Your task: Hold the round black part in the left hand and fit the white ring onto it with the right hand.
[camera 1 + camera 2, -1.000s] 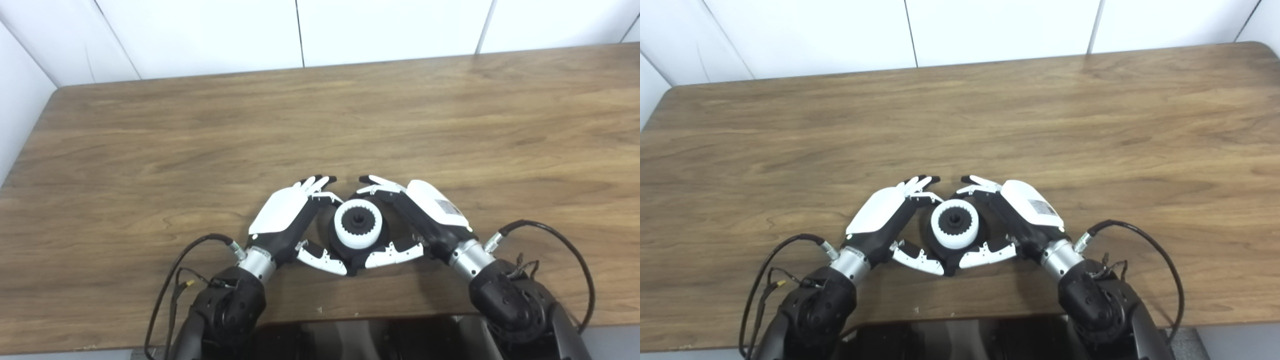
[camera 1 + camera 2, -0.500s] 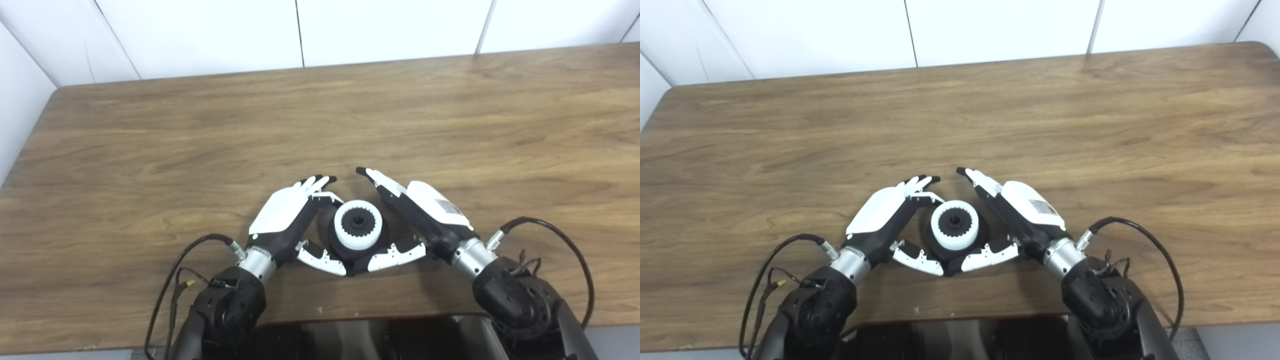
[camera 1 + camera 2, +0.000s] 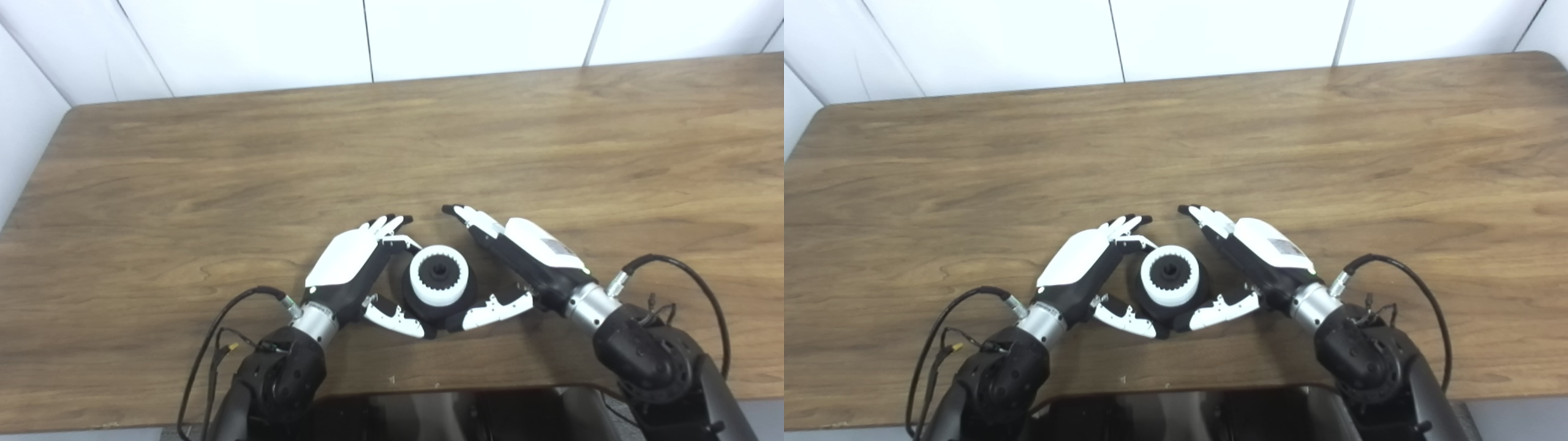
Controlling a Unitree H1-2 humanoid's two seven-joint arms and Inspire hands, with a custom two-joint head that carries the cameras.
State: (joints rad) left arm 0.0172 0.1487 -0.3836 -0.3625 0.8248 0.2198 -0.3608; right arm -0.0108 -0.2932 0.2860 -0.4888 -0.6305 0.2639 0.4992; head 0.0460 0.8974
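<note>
White ring (image 3: pixel 438 274) seated on round black part (image 3: pixel 429 306); left hand (image 3: pixel 358 263) cups it, right hand (image 3: pixel 520 257) released beside it. Risk: its thumb nudging the assembly.

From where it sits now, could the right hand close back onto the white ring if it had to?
Probably yes. The right hand is open just beside the white ring, fingers apart, with nothing gripped between them. The left hand cups the round black part from the other side.

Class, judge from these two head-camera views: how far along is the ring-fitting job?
Done: the toothed white ring sits on the round black part.
In hand: the left hand cups the part; the right hand is open, fingers clear of the ring.
Left: apparently nothing but letting go; full seating cannot be confirmed.
</note>
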